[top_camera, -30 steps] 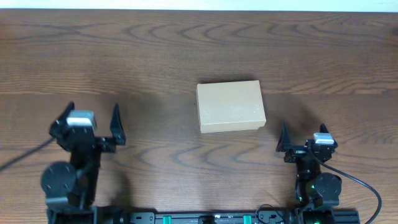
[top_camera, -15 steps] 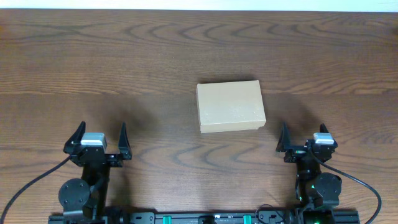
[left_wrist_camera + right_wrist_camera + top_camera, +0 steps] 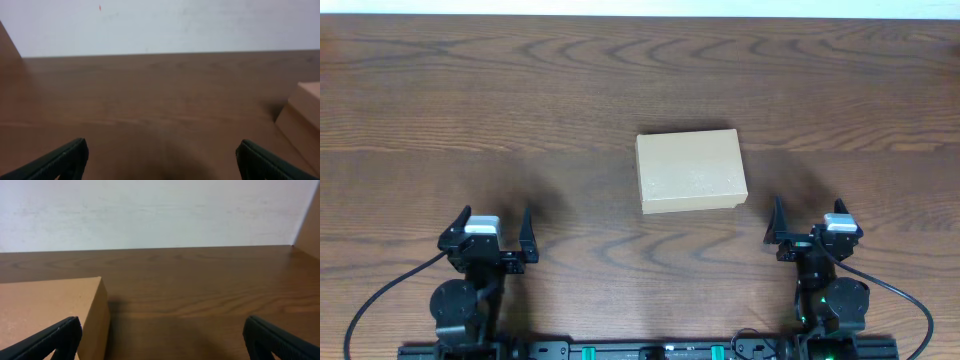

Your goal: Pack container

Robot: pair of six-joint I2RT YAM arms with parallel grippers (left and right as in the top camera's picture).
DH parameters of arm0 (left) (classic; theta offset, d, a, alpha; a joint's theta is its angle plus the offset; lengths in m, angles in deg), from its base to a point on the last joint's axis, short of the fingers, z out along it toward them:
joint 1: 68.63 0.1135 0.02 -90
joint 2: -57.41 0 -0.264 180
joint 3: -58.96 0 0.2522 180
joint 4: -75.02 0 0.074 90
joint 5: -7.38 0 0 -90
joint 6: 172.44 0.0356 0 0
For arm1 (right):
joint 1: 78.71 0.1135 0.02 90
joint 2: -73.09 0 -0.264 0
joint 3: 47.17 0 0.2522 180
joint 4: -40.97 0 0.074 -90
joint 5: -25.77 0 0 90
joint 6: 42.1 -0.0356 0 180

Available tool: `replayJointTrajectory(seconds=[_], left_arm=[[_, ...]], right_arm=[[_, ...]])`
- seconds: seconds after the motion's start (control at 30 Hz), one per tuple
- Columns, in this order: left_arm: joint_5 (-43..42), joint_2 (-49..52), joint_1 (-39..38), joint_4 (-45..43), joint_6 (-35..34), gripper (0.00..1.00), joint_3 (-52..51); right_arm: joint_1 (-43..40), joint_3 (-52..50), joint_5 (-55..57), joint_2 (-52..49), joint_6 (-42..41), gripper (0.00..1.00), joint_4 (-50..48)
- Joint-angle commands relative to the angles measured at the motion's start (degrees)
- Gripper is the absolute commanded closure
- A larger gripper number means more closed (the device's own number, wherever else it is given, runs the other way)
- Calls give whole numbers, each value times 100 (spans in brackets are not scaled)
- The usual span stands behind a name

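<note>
The container (image 3: 690,172), a small tan cardboard box with its lid down, lies flat at the middle of the wooden table (image 3: 570,90). My left gripper (image 3: 495,215) stands open near the front edge, well to the box's left, nothing between its fingers. In the left wrist view (image 3: 161,156) the box's corner (image 3: 304,116) shows at the far right. My right gripper (image 3: 809,208) is open just in front of the box's right corner. Seen from the right wrist (image 3: 162,336), the box (image 3: 50,305) fills the lower left, with its side just ahead of the left finger (image 3: 55,339).
Dark wood-grain tabletop runs all round the box. A pale wall (image 3: 150,210) rises behind the table's far edge. The arms' bases and cables (image 3: 880,290) sit along the front edge.
My left arm has swung right and drawn back toward the front edge, its gripper still open. The right arm and the box have not moved.
</note>
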Motion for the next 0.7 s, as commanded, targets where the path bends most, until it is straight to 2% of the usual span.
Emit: replayJointTrajectory(seconds=[0.0, 0.67], left_arm=[[-24, -55, 31, 101, -68, 5, -212], [-37, -55, 13, 83, -431, 5, -391]], right_arm=[[-46, -11, -17, 35, 70, 1, 37], [-46, -11, -17, 35, 68, 1, 37]])
